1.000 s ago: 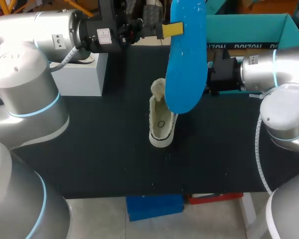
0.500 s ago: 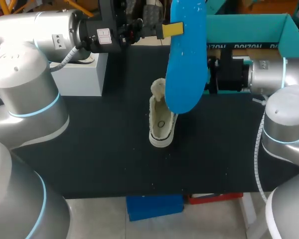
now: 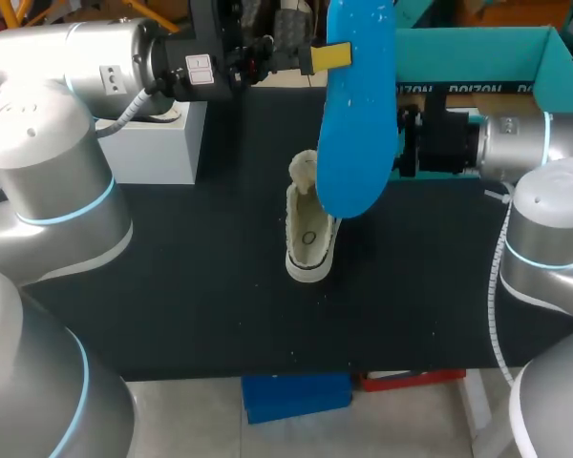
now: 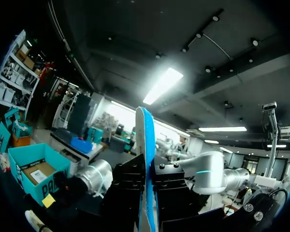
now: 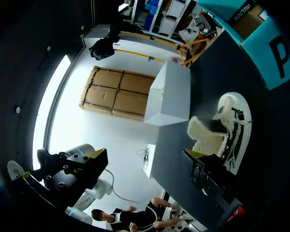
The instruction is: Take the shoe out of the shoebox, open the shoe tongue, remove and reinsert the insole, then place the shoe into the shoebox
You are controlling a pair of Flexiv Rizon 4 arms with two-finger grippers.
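Observation:
A blue insole (image 3: 356,114) hangs upright above the table, toe down, with my left gripper (image 3: 334,55) shut on its upper part. In the left wrist view the insole (image 4: 146,140) stands edge-on between the black fingers (image 4: 128,188). Below it, on the black table, lies a white shoe (image 3: 308,232) with its tongue folded open. The teal shoebox (image 3: 477,57) stands at the back right. My right gripper (image 3: 408,143) sits just right of the insole, its tips hidden behind it. In the right wrist view my right gripper (image 5: 145,154) is wide open and faces the shoe (image 5: 224,130).
A white box (image 3: 158,143) stands at the back left of the black table (image 3: 172,286), under my left arm. In the right wrist view this white box (image 5: 171,96) lies beyond the shoe. The shoebox (image 4: 19,169) also shows in the left wrist view.
My right arm's wrist has turned and risen slightly, beside the insole. The left arm, the insole and the shoe have stayed put.

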